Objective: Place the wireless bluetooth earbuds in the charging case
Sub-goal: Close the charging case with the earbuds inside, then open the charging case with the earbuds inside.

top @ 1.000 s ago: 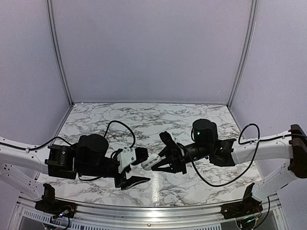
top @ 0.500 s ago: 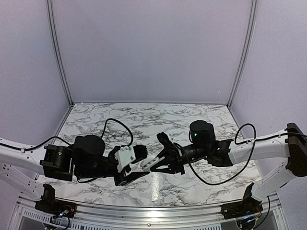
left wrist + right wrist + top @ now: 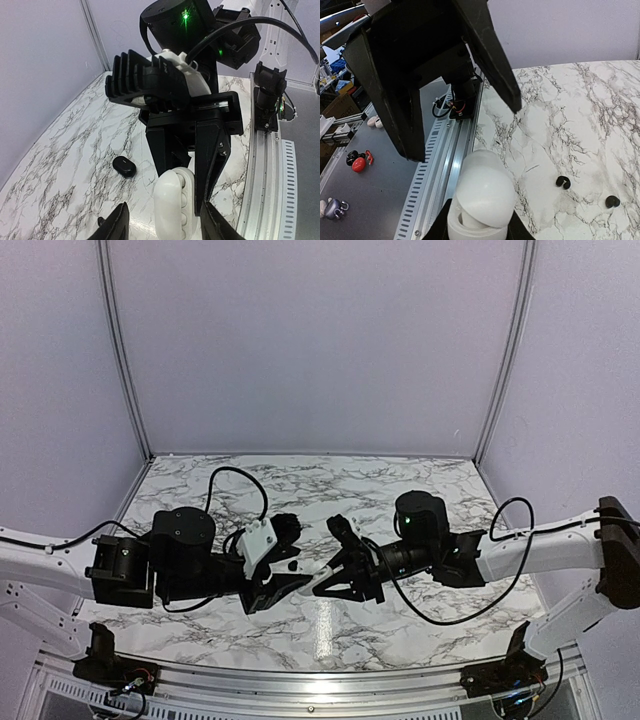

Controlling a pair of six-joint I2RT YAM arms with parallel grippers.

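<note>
As white charging case (image 3: 482, 187) was clamped by right gripper (image 3: 187, 165) | left gripper (image 3: 166, 227) was held half-open astride it, untouching | judged light, slick; grip below lid advised

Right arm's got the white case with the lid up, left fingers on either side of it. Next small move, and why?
Probably close the left fingers onto the white case. They flank it with gaps on both sides, while the right fingers pinch it in the air, lid open. Two earbuds lie on the marble table, so a second grip would likely free one arm to fetch them.
</note>
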